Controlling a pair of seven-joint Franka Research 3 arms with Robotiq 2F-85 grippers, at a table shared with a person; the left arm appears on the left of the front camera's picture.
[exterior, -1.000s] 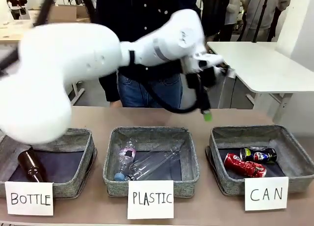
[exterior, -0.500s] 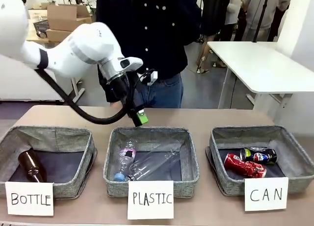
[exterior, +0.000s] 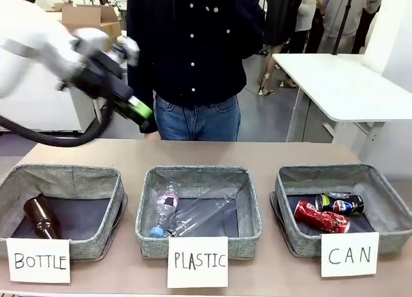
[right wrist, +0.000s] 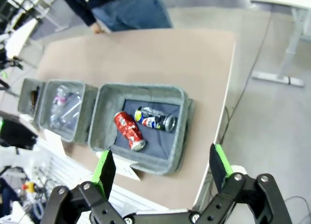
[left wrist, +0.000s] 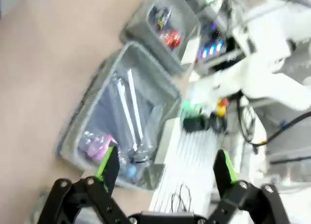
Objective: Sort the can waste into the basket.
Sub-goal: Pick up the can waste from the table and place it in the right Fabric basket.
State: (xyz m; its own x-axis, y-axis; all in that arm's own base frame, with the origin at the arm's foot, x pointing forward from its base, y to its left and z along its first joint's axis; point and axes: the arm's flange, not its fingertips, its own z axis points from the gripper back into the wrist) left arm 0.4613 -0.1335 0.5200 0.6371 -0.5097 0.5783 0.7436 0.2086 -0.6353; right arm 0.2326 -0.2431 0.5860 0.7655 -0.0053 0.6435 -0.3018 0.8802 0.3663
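Two cans lie side by side in the grey basket (exterior: 380, 200) carded "CAN" at the table's right: a dented red can (exterior: 320, 218) and a black can (exterior: 339, 203) with blue markings. My left gripper (exterior: 141, 113) hangs blurred high over the table's far left, away from them. The left wrist view shows the left gripper (left wrist: 165, 170) open and empty, with the basket (left wrist: 187, 20) and its red can (left wrist: 171, 38) far off. High up and short of the basket (right wrist: 146, 89), my right gripper (right wrist: 160, 168) is open and empty.
A basket carded "BOTTLE" (exterior: 84, 178) at the left holds a brown bottle (exterior: 40, 216). The middle basket carded "PLASTIC" (exterior: 251, 200) holds clear plastic bottles (exterior: 193, 213). A person (exterior: 193, 52) stands at the far edge. A white table (exterior: 341, 84) stands behind right.
My left arm has swung from above the right side of the table across to the upper left. Both cans lie unmoved in the basket.
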